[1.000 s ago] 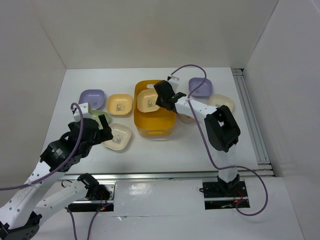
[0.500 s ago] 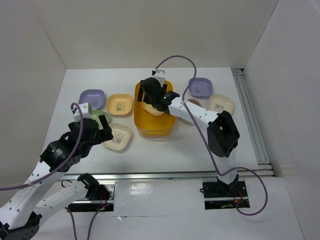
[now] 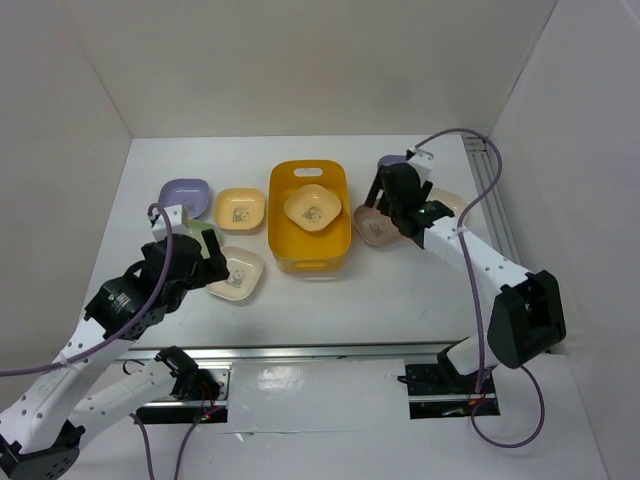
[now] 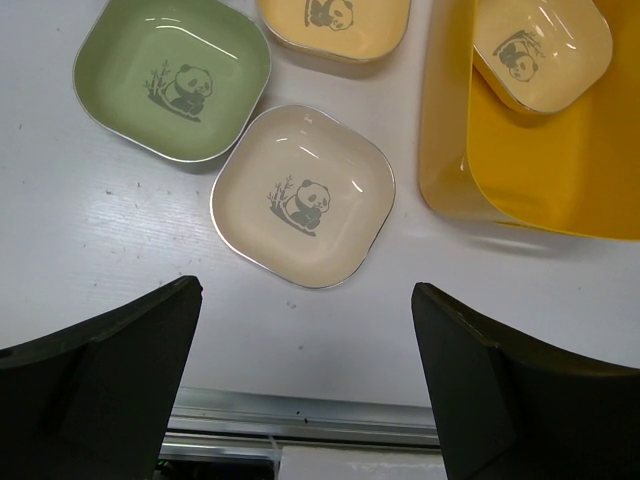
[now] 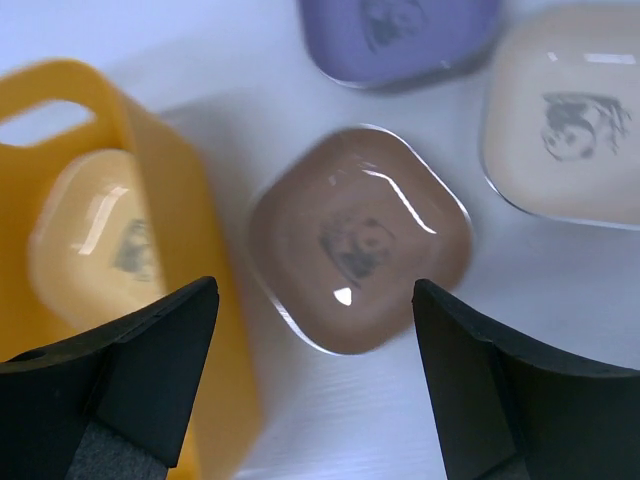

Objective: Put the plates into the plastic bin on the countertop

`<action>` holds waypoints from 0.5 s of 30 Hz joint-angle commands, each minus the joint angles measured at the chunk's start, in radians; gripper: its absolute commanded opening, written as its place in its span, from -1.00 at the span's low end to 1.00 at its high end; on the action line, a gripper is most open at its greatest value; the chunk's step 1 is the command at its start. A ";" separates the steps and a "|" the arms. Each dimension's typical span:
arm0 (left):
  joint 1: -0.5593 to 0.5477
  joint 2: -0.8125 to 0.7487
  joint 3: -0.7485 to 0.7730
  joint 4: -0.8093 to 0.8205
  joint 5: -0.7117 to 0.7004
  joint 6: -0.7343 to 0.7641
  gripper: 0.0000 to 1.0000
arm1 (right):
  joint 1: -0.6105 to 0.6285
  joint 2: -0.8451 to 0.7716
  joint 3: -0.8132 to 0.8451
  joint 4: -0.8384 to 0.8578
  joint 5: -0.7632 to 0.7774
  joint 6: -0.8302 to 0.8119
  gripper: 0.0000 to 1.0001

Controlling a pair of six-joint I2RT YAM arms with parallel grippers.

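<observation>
The yellow-orange plastic bin [image 3: 312, 260] stands mid-countertop with one yellow-orange plate [image 3: 312, 207] lying inside it. To its left lie a lavender plate [image 3: 184, 193], a yellow-orange plate [image 3: 240, 208], a green plate [image 3: 196, 233] and a cream plate [image 3: 236, 273]. To its right lie a brown-mauve plate [image 3: 373, 227], a lavender plate [image 5: 400, 35] and a cream plate [image 5: 570, 125]. My right gripper [image 3: 397, 205] is open and empty above the brown-mauve plate [image 5: 360, 238]. My left gripper [image 3: 200, 258] is open and empty, above and near the cream plate [image 4: 303, 195].
The countertop [image 3: 330, 300] is walled at the back and both sides. A metal rail [image 3: 500, 230] runs along the right edge and another [image 4: 300, 412] along the near edge. The bin's wall [image 5: 185, 260] is close to my right gripper's left finger.
My right gripper let go of the yellow-orange plate inside the bin, then swung right and now hangs open over the brown-mauve plate. The left arm has barely moved.
</observation>
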 commanded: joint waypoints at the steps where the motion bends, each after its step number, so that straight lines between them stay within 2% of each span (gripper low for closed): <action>1: 0.003 0.016 0.017 0.038 0.013 0.025 1.00 | -0.064 -0.005 -0.090 0.036 -0.057 0.009 0.70; 5: 0.003 0.016 0.017 0.038 0.013 0.025 1.00 | -0.142 0.046 -0.139 0.070 -0.107 0.034 0.68; 15: 0.003 0.045 0.017 0.038 0.022 0.025 1.00 | -0.200 0.254 -0.158 0.172 -0.181 0.068 0.57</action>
